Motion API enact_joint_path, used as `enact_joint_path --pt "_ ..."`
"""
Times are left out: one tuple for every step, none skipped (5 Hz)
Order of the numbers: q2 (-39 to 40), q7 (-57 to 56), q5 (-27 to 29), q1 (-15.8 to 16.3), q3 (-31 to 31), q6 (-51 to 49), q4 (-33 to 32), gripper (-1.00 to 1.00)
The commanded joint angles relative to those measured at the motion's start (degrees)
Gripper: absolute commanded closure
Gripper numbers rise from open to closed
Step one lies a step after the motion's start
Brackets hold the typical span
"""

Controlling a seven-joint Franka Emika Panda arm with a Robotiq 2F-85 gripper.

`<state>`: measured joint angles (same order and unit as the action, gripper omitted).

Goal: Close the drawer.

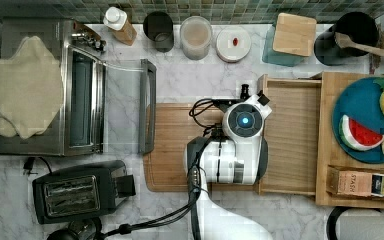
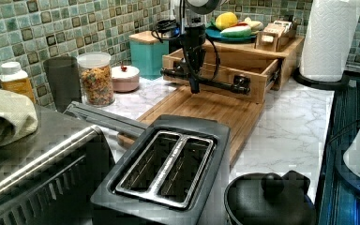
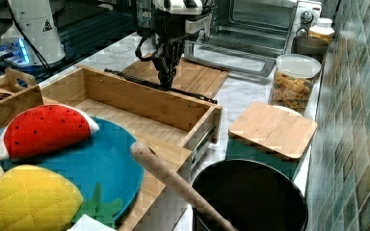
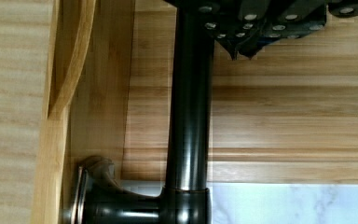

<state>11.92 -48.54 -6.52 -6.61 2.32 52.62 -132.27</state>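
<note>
The drawer (image 1: 292, 140) stands pulled out of the pale wooden box (image 1: 330, 190), its flat bottom bare. A long dark bar handle (image 2: 220, 85) runs across the drawer front (image 3: 139, 103). My gripper (image 2: 194, 89) points straight down at the handle, on the cutting-board side of it. In the wrist view the fingertips (image 4: 242, 49) sit together, just beside the handle bar (image 4: 189, 116), holding nothing. The right view has the gripper (image 3: 166, 83) right against the handle (image 3: 125, 77), outside the drawer (image 3: 125, 120). From above, the arm's wrist (image 1: 242, 121) hides the fingers.
A darker cutting board (image 1: 172, 150) lies under the arm. A toaster (image 1: 77, 192) and a toaster oven with its door (image 1: 147, 107) open sit at the top view's left. Jars (image 1: 196, 36) line the back wall. A blue plate (image 1: 352, 107) of plush fruit tops the box.
</note>
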Motion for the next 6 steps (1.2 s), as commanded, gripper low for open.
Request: enact_joint_path --pt "-0.09 -19.71 2.24 -14.44 10.07 0.77 11.25 1.00" --pt "0.05 -26.49 3.77 -17.57 12.29 3.62 12.38 1.00" --pt "1.43 -24.77 0.43 -18.53 13.64 -0.21 16.43 1.00" --pt "1.79 -18.42 -2.39 -18.78 13.65 4.12 15.22 1.00" --pt "1.57 -8.88 -10.43 -14.88 16.77 4.48 15.05 1.00" --pt "1.87 -9.89 -8.88 -11.36 20.40 4.71 14.98 1.00"
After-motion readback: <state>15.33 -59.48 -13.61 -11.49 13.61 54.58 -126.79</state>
